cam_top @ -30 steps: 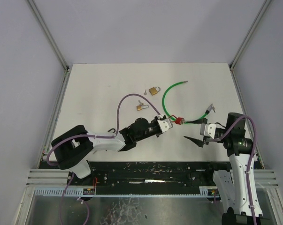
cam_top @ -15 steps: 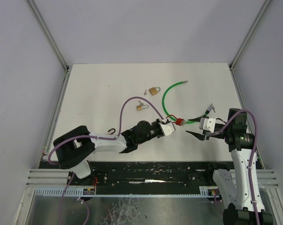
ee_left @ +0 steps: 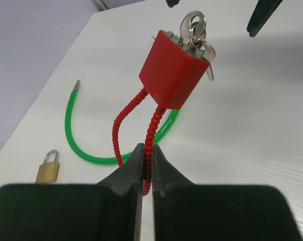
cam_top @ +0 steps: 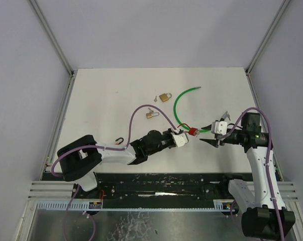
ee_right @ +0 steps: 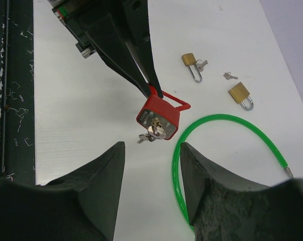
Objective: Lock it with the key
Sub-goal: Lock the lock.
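- The white desk (cam_top: 111,85) looks as it did a second ago. The green cable (cam_top: 177,103) and the two brass padlocks (cam_top: 165,97) in the upper middle of the overhead view have not moved.
- The right arm (cam_top: 257,150) has changed most. It still reaches in from the lower right of the overhead view and now points straight at the lock.
- The left arm (cam_top: 116,150) has stayed almost where it was, holding the lock out toward the other arm.
- The right fingers (ee_right: 108,165) have narrowed as they came in. They are still apart with nothing between them, and fill the bottom of the right wrist view just short of the lock.
- The left fingers (ee_left: 133,168) stay clamped together on the red lock's coiled cable shackle (ee_left: 150,130), low in the centre of the left wrist view.
- The red lock (cam_top: 192,131) hangs off the desk just right of centre in the overhead view. Its keyed face is turned toward the right arm.
- The key (ee_right: 156,131) sits in the lock body, ring dangling, directly ahead of the gap between the right fingers.
- My read is that the approach is nearly done. What remains is to close on the key's head and turn it while the left arm holds the lock steady.
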Controlling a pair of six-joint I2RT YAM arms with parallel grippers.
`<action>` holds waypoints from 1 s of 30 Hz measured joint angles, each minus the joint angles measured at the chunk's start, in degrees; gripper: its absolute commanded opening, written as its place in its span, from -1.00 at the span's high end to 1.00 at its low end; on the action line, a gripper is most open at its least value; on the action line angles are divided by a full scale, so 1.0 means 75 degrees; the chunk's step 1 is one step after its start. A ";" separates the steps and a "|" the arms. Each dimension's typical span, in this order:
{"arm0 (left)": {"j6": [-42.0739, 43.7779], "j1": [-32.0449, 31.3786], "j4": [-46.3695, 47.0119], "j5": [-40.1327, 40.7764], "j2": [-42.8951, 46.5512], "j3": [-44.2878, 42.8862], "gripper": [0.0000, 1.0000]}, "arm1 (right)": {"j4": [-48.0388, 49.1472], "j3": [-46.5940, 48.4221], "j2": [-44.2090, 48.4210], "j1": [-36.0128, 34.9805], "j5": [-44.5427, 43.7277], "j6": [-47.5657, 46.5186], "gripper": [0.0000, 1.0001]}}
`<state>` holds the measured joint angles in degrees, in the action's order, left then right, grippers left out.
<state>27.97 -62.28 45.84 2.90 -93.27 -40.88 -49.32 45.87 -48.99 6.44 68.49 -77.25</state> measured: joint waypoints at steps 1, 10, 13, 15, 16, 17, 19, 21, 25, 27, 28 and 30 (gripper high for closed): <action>0.0003 0.0000 0.0000 -0.0003 0.0000 0.0000 0.99 | 0.0009 0.0000 0.0009 0.0000 0.0012 -0.0020 -0.06; 0.0061 -0.0050 -0.0006 -0.0003 -0.0044 0.0000 0.99 | 0.0361 -0.0105 -0.0020 0.0000 0.0227 0.0291 0.08; 0.0064 -0.0061 -0.0012 0.0000 -0.0099 0.0000 0.99 | 0.0635 -0.0224 -0.0055 -0.0017 0.0271 0.0621 0.11; 0.0064 -0.0076 -0.0015 0.0009 -0.0117 0.0000 0.99 | 0.0793 -0.0286 -0.0067 -0.0061 0.0280 0.0804 0.14; 0.0064 -0.0085 -0.0015 0.0009 -0.0119 0.0000 0.99 | 0.0863 -0.0309 -0.0070 -0.0079 0.0277 0.0892 0.15; 0.0067 -0.0093 -0.0015 0.0012 -0.0119 0.0000 1.00 | 0.0944 -0.0341 -0.0070 -0.0111 0.0274 0.0991 0.17; 0.0067 -0.0093 -0.0015 0.0012 -0.0122 0.0000 0.99 | 0.1081 -0.0385 -0.0070 -0.0178 0.0254 0.1157 0.22; 0.0067 -0.0093 -0.0015 0.0017 -0.0122 0.0000 0.99 | 0.1207 -0.0414 -0.0073 -0.0242 0.0210 0.1297 0.26; 0.0067 -0.0093 -0.0015 0.0050 -0.0122 0.0000 0.99 | 0.1384 -0.0472 -0.0079 -0.0350 0.0152 0.1527 0.35; 0.0067 -0.0090 -0.0012 0.0079 -0.0122 0.0000 0.99 | 0.1495 -0.0498 -0.0079 -0.0367 0.0128 0.1641 0.41; 0.0067 -0.0090 -0.0012 0.0096 -0.0122 0.0000 0.99 | 0.1536 -0.0507 -0.0079 -0.0376 0.0128 0.1702 0.44; 0.0067 -0.0090 -0.0012 0.0114 -0.0122 0.0000 0.99 | 0.1617 -0.0527 -0.0079 -0.0391 0.0125 0.1795 0.46</action>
<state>28.47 -62.96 45.76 3.75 -94.19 -40.88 -37.19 41.91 -49.58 3.51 69.43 -63.79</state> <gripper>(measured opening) 0.026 0.288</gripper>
